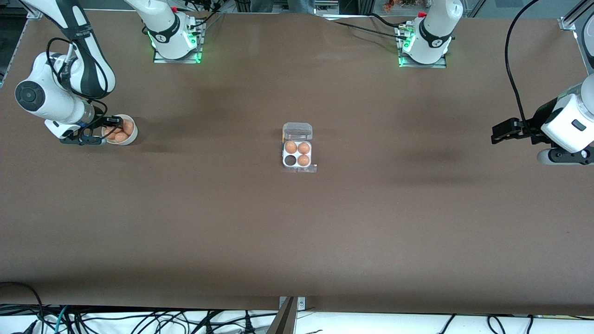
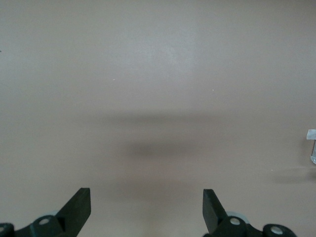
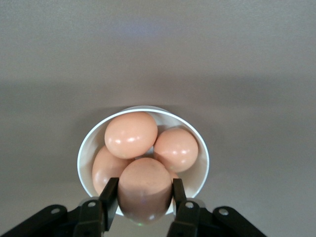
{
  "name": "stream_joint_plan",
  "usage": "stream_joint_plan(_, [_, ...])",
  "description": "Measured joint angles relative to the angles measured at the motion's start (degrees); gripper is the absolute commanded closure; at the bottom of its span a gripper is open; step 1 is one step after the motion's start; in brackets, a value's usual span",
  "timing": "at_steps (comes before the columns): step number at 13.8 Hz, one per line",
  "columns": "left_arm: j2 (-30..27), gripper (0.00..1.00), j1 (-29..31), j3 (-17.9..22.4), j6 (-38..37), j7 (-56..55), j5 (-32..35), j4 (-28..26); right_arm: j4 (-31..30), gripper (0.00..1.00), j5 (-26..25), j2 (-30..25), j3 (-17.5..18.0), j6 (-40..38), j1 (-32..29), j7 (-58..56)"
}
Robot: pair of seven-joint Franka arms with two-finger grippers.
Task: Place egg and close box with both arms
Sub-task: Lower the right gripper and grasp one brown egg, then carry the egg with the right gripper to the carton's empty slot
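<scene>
R gripper (image 3: 143,200) jaws clamped on egg (image 3: 144,190) in bowl (image 3: 85,148); L gripper (image 2: 147,207) jaws apart, idle.

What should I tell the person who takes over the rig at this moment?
Right gripper: shut on an egg, over the bowl at the right arm's end.
Left gripper: open, waiting over bare table at the left arm's end.
Box: mid-table, lid open, three eggs in, one cell free.
Left to do: put the egg in the free cell, close the lid with both arms.
</scene>
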Motion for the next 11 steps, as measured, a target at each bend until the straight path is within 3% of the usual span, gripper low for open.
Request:
stream_joint_plan(7, [0.4, 0.00, 0.0, 0.2, 0.0, 0.0, 0.0, 0.0, 7.3, 0.60, 0.2, -0.1, 0.6, -9.8, 0.8, 0.3])
stream_joint_plan(11, [0.5, 0.00, 0.0, 0.2, 0.0, 0.0, 0.0, 0.0, 16.7, 0.60, 2.9, 1.7, 1.4, -20.6, 6.8, 4.7])
